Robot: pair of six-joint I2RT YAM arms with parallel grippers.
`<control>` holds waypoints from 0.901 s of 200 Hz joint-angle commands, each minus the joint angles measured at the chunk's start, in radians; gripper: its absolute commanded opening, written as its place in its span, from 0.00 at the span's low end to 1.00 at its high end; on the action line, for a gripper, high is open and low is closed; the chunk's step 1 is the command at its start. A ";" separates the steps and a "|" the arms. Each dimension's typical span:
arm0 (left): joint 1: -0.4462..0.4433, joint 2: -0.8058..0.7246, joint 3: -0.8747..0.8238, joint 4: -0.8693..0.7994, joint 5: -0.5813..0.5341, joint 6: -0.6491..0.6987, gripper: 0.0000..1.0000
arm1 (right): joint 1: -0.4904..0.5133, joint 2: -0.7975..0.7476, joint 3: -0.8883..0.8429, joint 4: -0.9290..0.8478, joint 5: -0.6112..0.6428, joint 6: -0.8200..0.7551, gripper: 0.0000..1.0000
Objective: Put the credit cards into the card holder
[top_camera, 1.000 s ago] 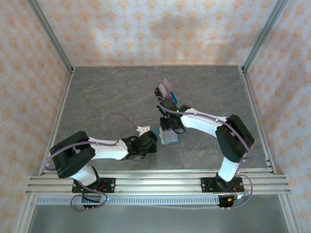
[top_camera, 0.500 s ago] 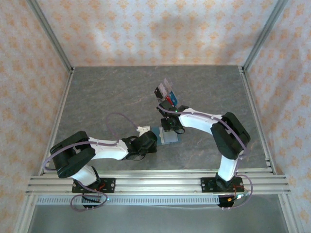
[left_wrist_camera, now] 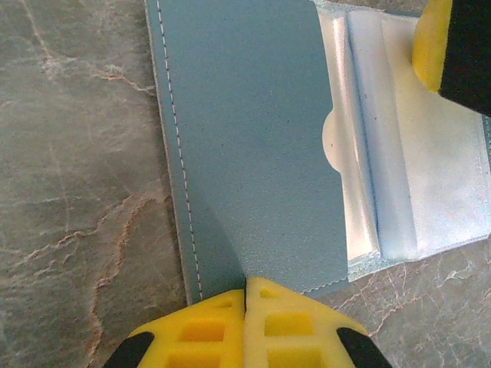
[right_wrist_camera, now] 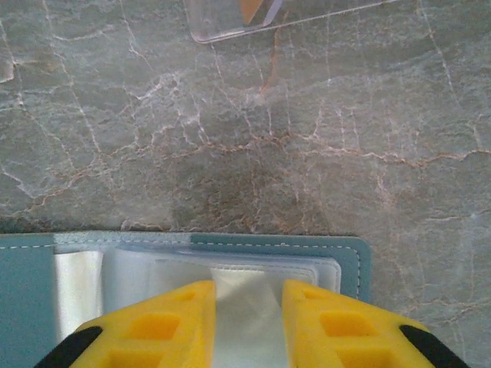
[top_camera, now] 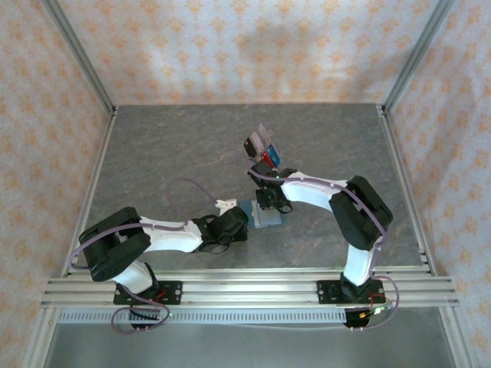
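Observation:
The teal card holder [top_camera: 270, 221] lies open on the table between both arms. Its teal flap [left_wrist_camera: 245, 138] is on the left and its clear sleeves [left_wrist_camera: 430, 184] are on the right. My left gripper [left_wrist_camera: 247, 285] is shut, its tips pressing on the flap's near edge. My right gripper [right_wrist_camera: 247, 307] hangs over the sleeves and is part open above a grey-white credit card [right_wrist_camera: 245, 282], the card's far end at a sleeve's mouth. One right finger [left_wrist_camera: 433, 38] shows above the sleeves. More credit cards [top_camera: 266, 156], red and blue among them, stand in the clear tray [top_camera: 259, 142].
The clear tray's corner [right_wrist_camera: 230, 27] with an orange card [right_wrist_camera: 253, 8] lies just beyond the card holder. Bare marbled grey tabletop [top_camera: 161, 153] spreads to the left and back. Metal frame posts and patterned walls [top_camera: 54, 115] close in the sides.
The right arm has shifted slightly left and its gripper has crept closer over the card holder. The left arm and the card holder have stayed put.

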State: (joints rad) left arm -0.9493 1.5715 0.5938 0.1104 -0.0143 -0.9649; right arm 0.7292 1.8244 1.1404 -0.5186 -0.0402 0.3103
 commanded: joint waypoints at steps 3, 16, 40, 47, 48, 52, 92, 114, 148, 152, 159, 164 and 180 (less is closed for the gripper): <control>0.000 0.102 -0.058 -0.117 0.016 -0.011 0.04 | -0.010 0.031 -0.034 -0.017 0.023 0.004 0.29; 0.001 0.104 -0.058 -0.117 0.016 -0.011 0.04 | -0.010 0.042 -0.038 -0.016 0.021 0.009 0.29; 0.000 0.104 -0.058 -0.117 0.016 -0.012 0.04 | -0.010 0.042 -0.063 0.012 -0.015 0.027 0.26; 0.000 0.105 -0.058 -0.115 0.016 -0.012 0.04 | -0.010 0.039 -0.073 0.022 -0.026 0.033 0.24; 0.000 0.105 -0.058 -0.115 0.016 -0.012 0.04 | -0.010 0.039 -0.073 0.022 -0.026 0.033 0.24; 0.000 0.107 -0.058 -0.114 0.016 -0.012 0.04 | -0.010 0.034 -0.079 0.029 -0.031 0.038 0.22; 0.001 0.114 -0.054 -0.111 0.019 -0.011 0.04 | 0.004 -0.007 -0.106 0.056 -0.047 0.052 0.12; 0.002 0.116 -0.052 -0.111 0.019 -0.011 0.04 | 0.009 -0.034 -0.107 0.052 -0.052 0.054 0.02; 0.001 0.125 -0.049 -0.107 0.022 -0.008 0.04 | 0.019 -0.088 -0.087 0.026 -0.028 0.052 0.00; 0.002 0.127 -0.048 -0.107 0.023 -0.008 0.04 | 0.019 -0.092 -0.082 0.020 -0.026 0.050 0.00; 0.001 0.130 -0.045 -0.107 0.024 -0.006 0.04 | 0.020 -0.100 -0.072 0.011 -0.026 0.048 0.00; 0.001 0.132 -0.043 -0.109 0.025 -0.005 0.04 | 0.021 -0.104 -0.067 0.006 -0.025 0.046 0.00; 0.001 0.137 -0.040 -0.107 0.028 -0.003 0.04 | 0.022 -0.123 -0.046 -0.006 -0.036 0.045 0.00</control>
State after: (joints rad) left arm -0.9493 1.5921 0.6010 0.1352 -0.0162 -0.9684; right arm 0.7418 1.7546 1.0664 -0.4458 -0.0784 0.3580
